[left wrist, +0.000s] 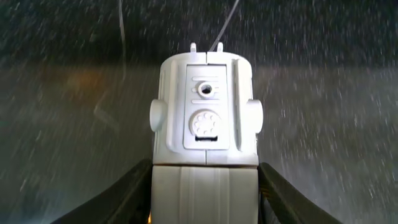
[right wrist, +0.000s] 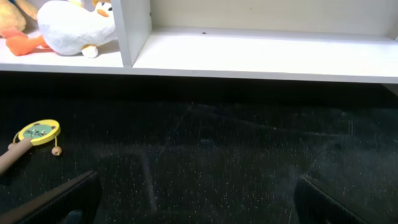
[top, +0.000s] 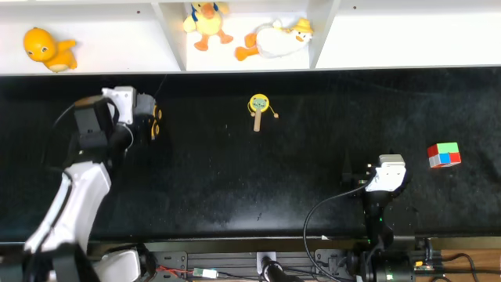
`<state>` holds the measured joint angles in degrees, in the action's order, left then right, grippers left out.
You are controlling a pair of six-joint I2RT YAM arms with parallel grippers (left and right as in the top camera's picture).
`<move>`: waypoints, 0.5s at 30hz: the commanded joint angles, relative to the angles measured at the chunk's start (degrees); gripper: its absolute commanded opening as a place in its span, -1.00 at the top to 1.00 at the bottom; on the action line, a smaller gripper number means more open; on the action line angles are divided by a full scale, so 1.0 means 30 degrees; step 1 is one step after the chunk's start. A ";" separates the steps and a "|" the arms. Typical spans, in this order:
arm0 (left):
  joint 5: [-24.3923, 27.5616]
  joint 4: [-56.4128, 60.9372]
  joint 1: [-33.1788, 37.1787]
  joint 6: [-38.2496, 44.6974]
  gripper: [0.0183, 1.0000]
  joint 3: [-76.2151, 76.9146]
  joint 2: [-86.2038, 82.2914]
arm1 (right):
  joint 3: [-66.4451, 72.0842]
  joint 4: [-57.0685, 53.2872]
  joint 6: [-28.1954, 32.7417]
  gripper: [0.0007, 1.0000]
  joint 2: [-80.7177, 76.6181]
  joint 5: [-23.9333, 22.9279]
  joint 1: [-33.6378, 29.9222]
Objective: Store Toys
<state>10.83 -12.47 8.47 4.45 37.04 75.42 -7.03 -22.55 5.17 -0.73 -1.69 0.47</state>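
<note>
Robot toy [left wrist: 205,118], white, is pinched in my left gripper [left wrist: 205,168] over the left of the surface [top: 235,180], long axis running straight away from my wrist, near end cut off. My right gripper [right wrist: 198,183] hangs spread and empty. Beyond it lies a rattle [right wrist: 37,134], its handle partly cut off.

We are wearing white shells over black joints on both arms. Our left arm [top: 82,188] is showing a long, rounded white link, black blocky joint housings above it and a white casing at the wrist, with a thin dark cable [top: 59,117] looping beside the joints. Our right arm [top: 386,176] is showing a small white-and-grey casing on a black body, and a black lead [top: 313,211] is curving from it towards the base. Our jaws are appearing as smooth, dark, wedge-shaped fingers.
</note>
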 commanded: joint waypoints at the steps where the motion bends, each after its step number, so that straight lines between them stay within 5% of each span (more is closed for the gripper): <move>1: -0.0510 -0.1260 -0.0080 0.0066 0.21 -0.0648 -0.2812 | 0.0146 0.0102 0.0058 -0.99 0.0175 0.0131 0.0080; 15: 0.0714 -0.1872 -0.0393 0.0000 0.26 0.3439 -0.2849 | 0.0146 0.0102 0.0051 -0.99 0.0175 0.0131 0.0080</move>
<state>11.51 -18.68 8.05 4.43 42.00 65.06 -7.03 -22.55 5.19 -0.73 -1.72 0.47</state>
